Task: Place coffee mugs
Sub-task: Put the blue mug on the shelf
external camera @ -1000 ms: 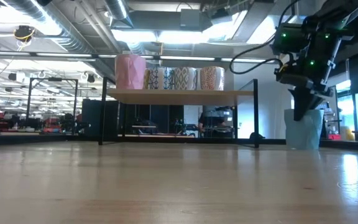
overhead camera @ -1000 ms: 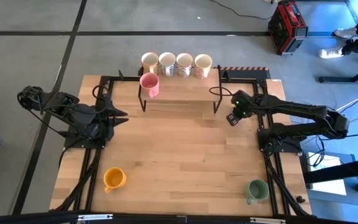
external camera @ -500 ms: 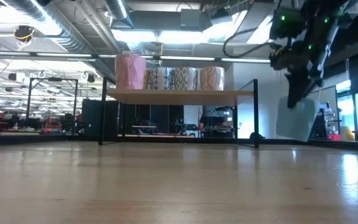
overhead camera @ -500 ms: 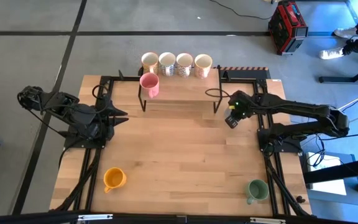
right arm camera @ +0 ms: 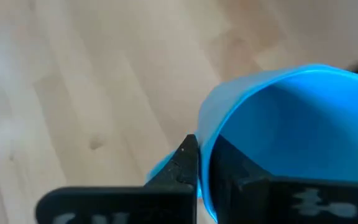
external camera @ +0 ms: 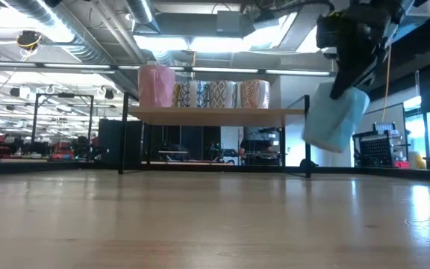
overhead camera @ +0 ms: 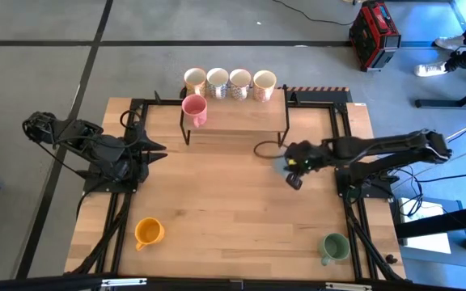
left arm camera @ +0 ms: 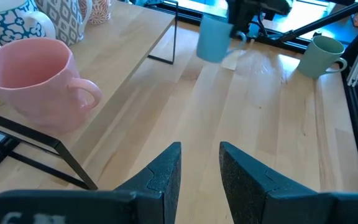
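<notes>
Step in hand: carry phase. Right pincer (overhead camera: 292, 168) is clenched on the rim of a light blue ceramic mug (external camera: 335, 116), one finger inside, one outside; mug hangs tilted, clear of the wooden worktop (overhead camera: 217, 202), beside the black-framed wooden shelf (overhead camera: 237, 117).

On the shelf, beyond the pincer: a pink ceramic mug (overhead camera: 193, 109) and four patterned cream mugs (overhead camera: 230, 83).

Next, prob.: lower to the worktop, level the mug, set it in a free spot there.

Left pincer (left arm camera: 199, 171) waits apart, fingers slightly parted, grasping nothing.

Hard to see: mug handle; from above the arm covers most of the mug.
</notes>
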